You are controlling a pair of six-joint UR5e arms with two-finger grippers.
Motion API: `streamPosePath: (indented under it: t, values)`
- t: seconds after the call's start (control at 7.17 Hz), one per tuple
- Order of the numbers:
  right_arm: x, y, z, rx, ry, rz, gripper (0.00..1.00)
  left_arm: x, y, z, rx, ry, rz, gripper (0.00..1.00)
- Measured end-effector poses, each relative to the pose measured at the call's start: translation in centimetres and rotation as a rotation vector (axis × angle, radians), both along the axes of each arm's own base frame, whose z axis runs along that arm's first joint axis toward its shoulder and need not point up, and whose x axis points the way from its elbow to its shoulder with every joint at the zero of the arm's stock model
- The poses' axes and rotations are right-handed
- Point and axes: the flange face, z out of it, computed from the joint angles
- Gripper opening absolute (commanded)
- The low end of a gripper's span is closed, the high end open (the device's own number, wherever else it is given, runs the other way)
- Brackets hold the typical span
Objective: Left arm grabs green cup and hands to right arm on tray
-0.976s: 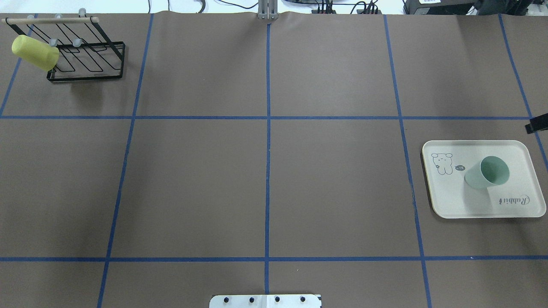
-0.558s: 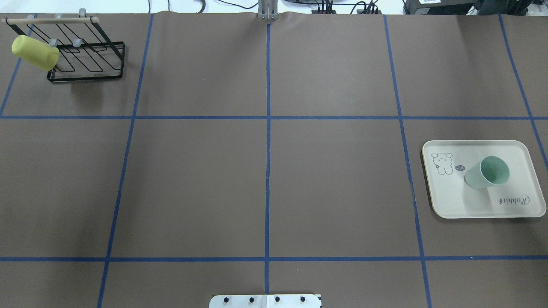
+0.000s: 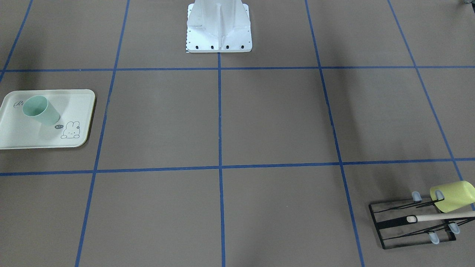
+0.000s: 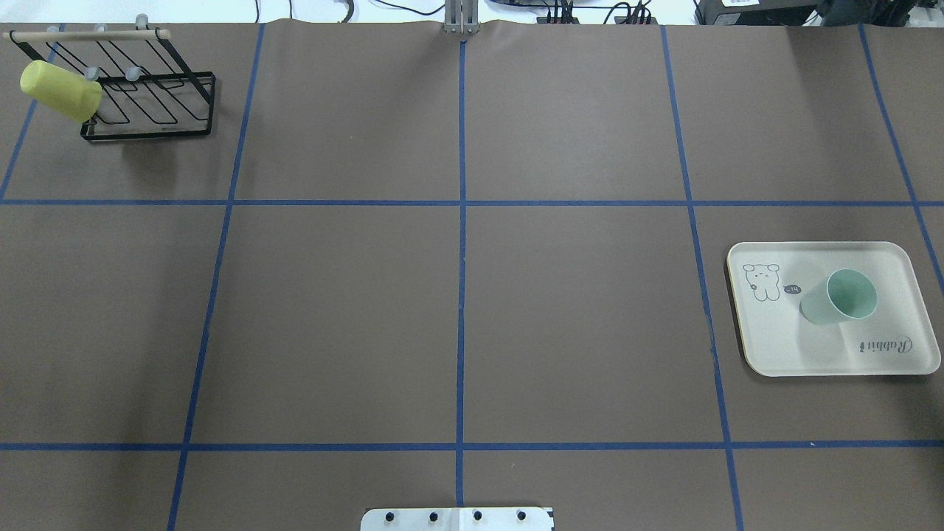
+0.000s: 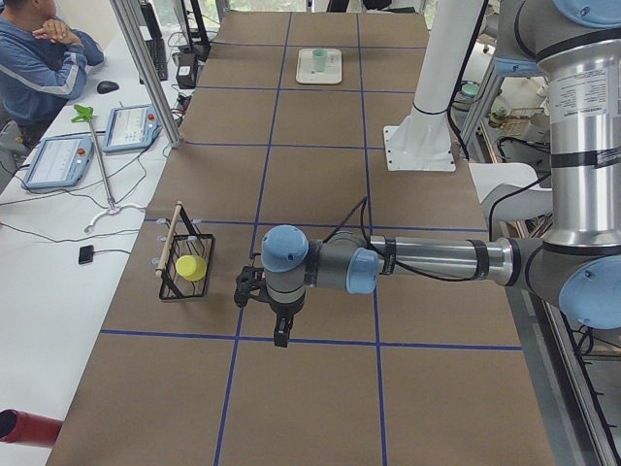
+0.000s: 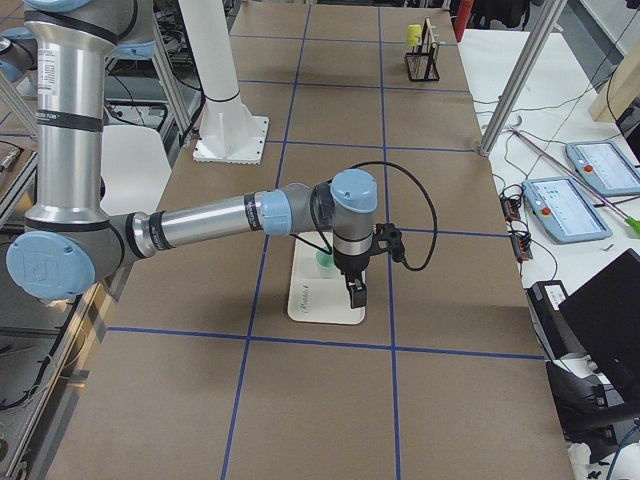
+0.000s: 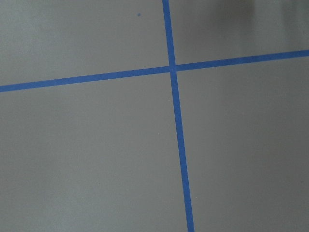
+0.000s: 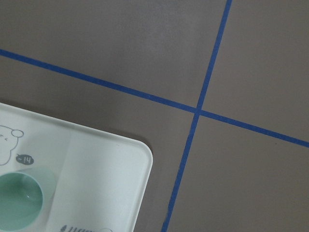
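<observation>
The pale mint-green cup [image 4: 817, 306] stands upright on the cream tray [image 4: 782, 346] at the table's right side. Both also show in the front view, cup [image 3: 39, 110] and tray [image 3: 22, 137], and in the right wrist view, cup [image 8: 19, 200] and tray [image 8: 106, 169]. My right gripper [image 6: 352, 290] shows only in the exterior right view. It hangs over bare table, just beyond the tray's outer edge. My left gripper [image 5: 280, 333] shows only in the exterior left view, pointing down over bare table near the rack. I cannot tell whether either is open or shut.
A yellow-green cup [image 4: 59, 90] hangs on a black wire rack [image 4: 147, 110] at the far left corner. The robot's white base [image 3: 219, 26] stands at the near middle edge. A seated person [image 5: 39, 58] is beside the table's far side.
A dark tip that showed at the right edge of the overhead view, above the tray, has left that view. The cup and tray have not moved.
</observation>
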Motion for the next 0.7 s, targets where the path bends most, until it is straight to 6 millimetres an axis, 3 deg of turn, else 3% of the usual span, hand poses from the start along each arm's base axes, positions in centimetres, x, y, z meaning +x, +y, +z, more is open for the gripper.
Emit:
streamPosePath:
  t: [0.42, 0.7]
  values:
    - [0.7, 3.3, 3.6, -0.054, -0.012, -0.027, 1.0, 0.0, 0.0, 0.8, -0.016, -0.001, -0.003, 1.0]
    - [1.1, 4.1, 4.3, -0.069, -0.029, -0.023, 1.0, 0.0, 0.0, 0.7, -0.018, -0.001, -0.002, 1.0]
